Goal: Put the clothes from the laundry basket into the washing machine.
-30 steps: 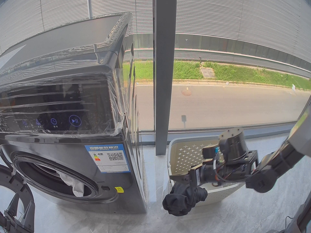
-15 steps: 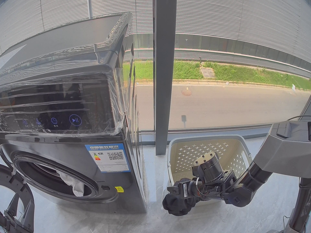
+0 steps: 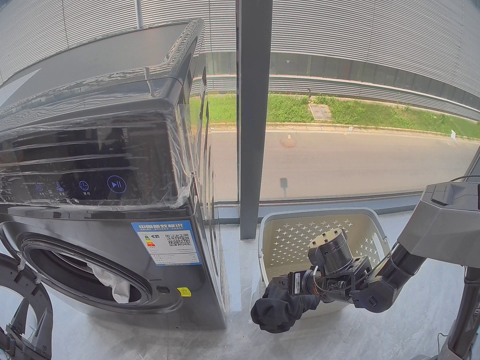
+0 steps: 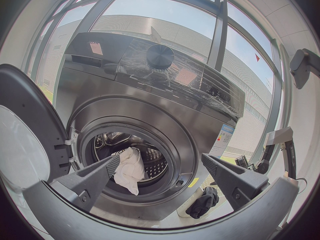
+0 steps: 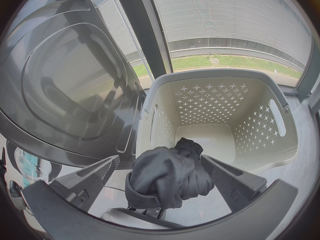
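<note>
The dark grey bunched-up fabric garment (image 3: pixel 280 308) is lying draped over the near, washer-side corner of the cream plastic laundry basket w/ star-shaped holes (image 3: pixel 320 213), most of it sagging down the outside toward the pale floor (image 3: pixel 350 336). The rest of the basket is looking bare inside.

The right gripper (image 5: pixel 156 162) is sitting right at that bundle, its jaws spread apart and straddling it. One jaw is touching the cloth, the other is standing off w/ a gap, so I'm reading it as not yet clamped. The bundle is showing no clear long axis, just a wad hanging downward, and it's filling most of the span btwn the jaws.

The dark grey front-loading washing machine wrapped in clear film (image 3: pixel 100 101) is standing just beside the basket, on the robot's left of it. Its round drum opening (image 3: pixel 75 276) is facing the robot, w/ a white crumpled cloth (image 4: pixel 128 169) already hanging at the lip. So the garment is lying to the right of the opening, round the machine's front corner. The right arm is by far the nearer one.

The left gripper (image 4: pixel 159 160) is hovering low in front of the drum, jaws released and empty, beside the swung-open round door (image 4: pixel 23 134). Room-wise, the floor in front is offering an open lane. The washer's corner and the basket rim are the edges likely to snag trailing cloth.
</note>
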Controlling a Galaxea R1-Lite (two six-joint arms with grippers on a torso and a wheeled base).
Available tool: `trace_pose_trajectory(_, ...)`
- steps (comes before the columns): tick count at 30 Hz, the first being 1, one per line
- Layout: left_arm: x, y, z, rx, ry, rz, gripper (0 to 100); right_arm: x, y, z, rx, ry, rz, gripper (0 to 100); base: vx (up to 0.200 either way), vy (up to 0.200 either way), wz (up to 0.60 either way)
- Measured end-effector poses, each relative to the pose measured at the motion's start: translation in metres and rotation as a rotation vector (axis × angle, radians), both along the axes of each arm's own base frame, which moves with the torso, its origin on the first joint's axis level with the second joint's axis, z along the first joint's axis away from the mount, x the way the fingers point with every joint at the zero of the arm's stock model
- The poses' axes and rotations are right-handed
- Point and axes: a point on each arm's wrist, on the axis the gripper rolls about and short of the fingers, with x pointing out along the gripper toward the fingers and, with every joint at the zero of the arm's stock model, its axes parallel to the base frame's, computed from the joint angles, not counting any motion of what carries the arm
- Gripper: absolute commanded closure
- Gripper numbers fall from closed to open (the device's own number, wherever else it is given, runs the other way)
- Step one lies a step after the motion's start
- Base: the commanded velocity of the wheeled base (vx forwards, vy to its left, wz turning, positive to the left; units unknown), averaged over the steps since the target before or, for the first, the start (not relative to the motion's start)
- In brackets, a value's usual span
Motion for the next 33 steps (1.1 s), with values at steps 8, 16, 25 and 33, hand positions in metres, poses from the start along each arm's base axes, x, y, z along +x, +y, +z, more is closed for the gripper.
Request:
trace_pose_trajectory(8,0.0,0.0,0.0,0.0,0.0,0.006,0,0.006,0.003,-0.014,-0.002,0.028,-0.013,0,0.0,0.0,0.0)
trace_pose_trajectory(16,0.0,0.0,0.0,-0.001,0.0,0.012,0,0.006,0.008,-0.031,-0.001,0.075,-0.034,0,0.0,0.0,0.0)
trace_pose_trajectory(25,0.0,0.001,0.0,-0.003,0.0,0.029,0,0.009,0.012,-0.043,-0.002,0.097,-0.041,0,0.0,0.0,0.0)
trace_pose_trajectory(33,0.0,0.001,0.0,-0.004,0.001,0.03,0,0.009,0.014,-0.043,0.01,0.092,-0.039,100,0.0,0.0,0.0)
